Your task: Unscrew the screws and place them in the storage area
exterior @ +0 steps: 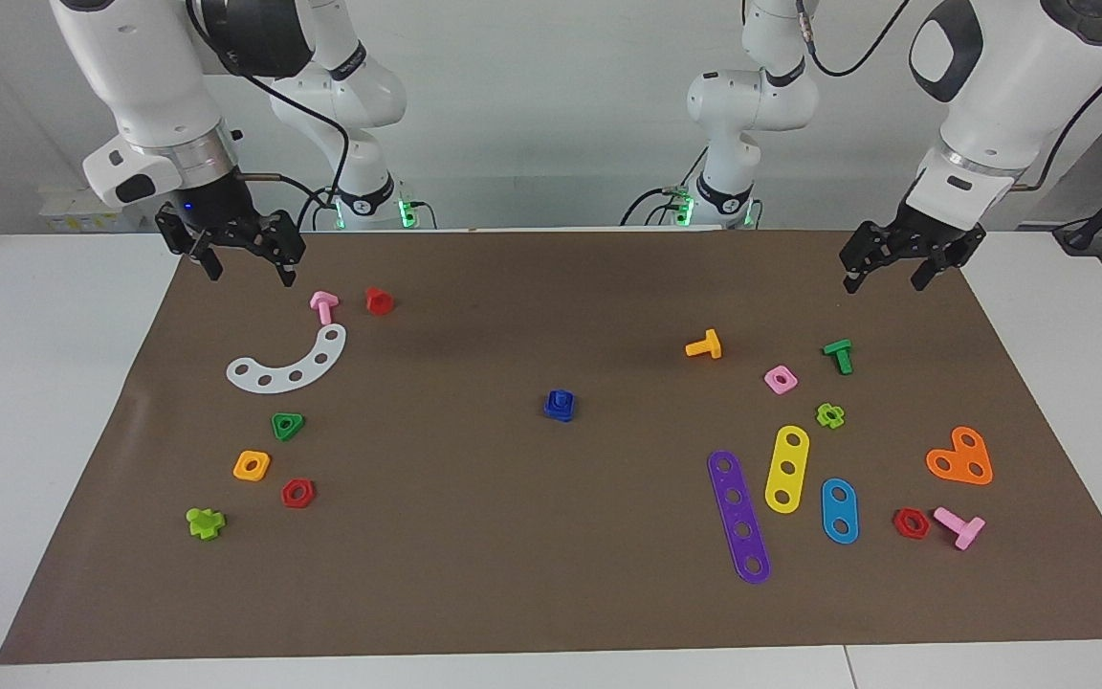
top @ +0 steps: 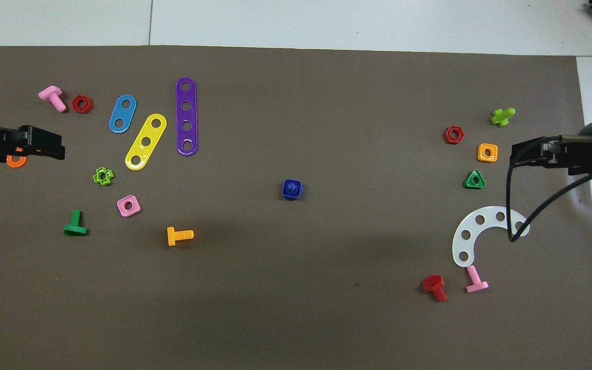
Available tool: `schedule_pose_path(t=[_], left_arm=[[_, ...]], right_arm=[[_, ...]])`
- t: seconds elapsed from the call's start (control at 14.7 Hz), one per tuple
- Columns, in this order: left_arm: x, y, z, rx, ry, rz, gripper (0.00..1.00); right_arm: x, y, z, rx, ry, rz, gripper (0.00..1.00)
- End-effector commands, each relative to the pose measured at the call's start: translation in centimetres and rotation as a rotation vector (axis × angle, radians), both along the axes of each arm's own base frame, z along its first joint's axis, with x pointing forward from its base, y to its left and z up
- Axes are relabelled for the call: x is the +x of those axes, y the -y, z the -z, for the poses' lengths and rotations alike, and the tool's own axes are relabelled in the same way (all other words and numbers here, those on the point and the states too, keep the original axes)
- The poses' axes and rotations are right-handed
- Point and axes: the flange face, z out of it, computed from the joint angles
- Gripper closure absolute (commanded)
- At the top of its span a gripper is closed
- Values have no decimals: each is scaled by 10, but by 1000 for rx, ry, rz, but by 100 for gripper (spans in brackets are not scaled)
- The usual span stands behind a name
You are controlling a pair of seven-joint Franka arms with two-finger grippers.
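Observation:
A dark-blue screw [exterior: 560, 405] sits threaded in a dark-blue square nut at the middle of the brown mat [exterior: 513, 555]; it also shows in the overhead view [top: 292, 189]. Both grippers hang open and empty above the mat's two opposite side ends. My left gripper [exterior: 882, 284] is over the middle part of the left arm's end and shows in the overhead view [top: 59, 146]. My right gripper [exterior: 251, 277] is over the middle part of the right arm's end and shows in the overhead view [top: 516, 156]. No storage area is marked on the mat.
Near the left arm's end lie purple [exterior: 738, 516], yellow [exterior: 786, 468] and blue [exterior: 839, 510] strips, an orange heart plate [exterior: 960, 456], bolts and nuts. Near the right arm's end lie a white curved strip [exterior: 291, 364], a pink bolt [exterior: 323, 306], a red bolt [exterior: 379, 300] and several nuts.

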Motion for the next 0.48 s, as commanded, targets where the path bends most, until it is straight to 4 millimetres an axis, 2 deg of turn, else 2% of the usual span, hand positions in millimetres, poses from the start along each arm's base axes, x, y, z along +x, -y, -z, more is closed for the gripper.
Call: schedule_pose_path(t=[0.0, 0.07, 0.27, 0.41], left_arm=[[-12, 1, -2, 17, -7, 8, 0], [-13, 5, 2, 15, -12, 9, 0], [-12, 44, 16, 2, -35, 62, 0], [-3, 84, 35, -38, -61, 37, 7]], right_arm=[[-9, 2, -1, 6, -8, -19, 0], [-9, 2, -1, 6, -8, -19, 0], [-9, 2, -1, 6, -9, -19, 0], [-9, 2, -1, 6, -9, -19, 0]])
